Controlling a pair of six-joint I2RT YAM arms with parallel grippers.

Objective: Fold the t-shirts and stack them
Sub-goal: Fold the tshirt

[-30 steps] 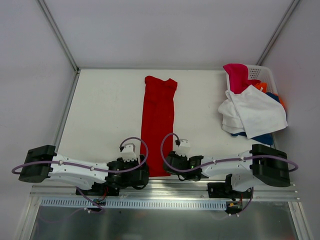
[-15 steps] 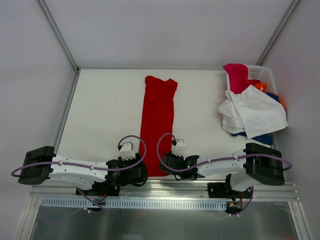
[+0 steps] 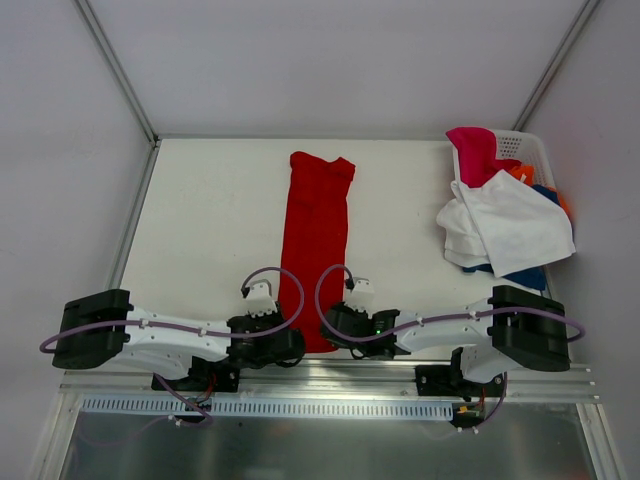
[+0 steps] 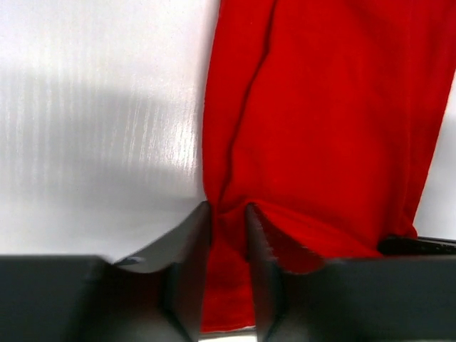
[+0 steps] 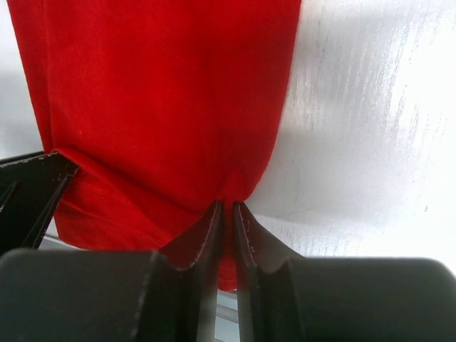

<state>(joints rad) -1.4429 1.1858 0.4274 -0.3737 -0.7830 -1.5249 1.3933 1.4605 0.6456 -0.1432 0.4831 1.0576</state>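
1. The left gripper is down at the near edge of the table, jaws pinched on the near-left corner of the red t-shirt. In the left wrist view the cloth bunches into a crease right between the fingers, so it's got real fabric in there, not just the edge.

2. The red tee itself lies in a long narrow strip down the middle of the table, running from the near edge toward the far side. It looks already folded lengthwise. I'd call it light, thin and totally floppy, with zero stiffness. Lift one end and the rest will drag and sag. It probably isn't slippery on the table, but the layers could slide over each other and the fold could open up. The two near corners at the hem seem like the right spots to hold, with both layers caught in each pinch.

3. The right gripper is clamped on the near-right corner of the same tee, with a small pucker of cloth squeezed between the fingers. The two grips sit about level with each other, one per corner.

4. Far right, the white basket holds the rest: the pink tee hangs over the rim, the white tee spills out onto the table, and bits of orange tee and blue tee peek out. They look like the same soft stuff, all tangled, so they'll likely need shaking loose.
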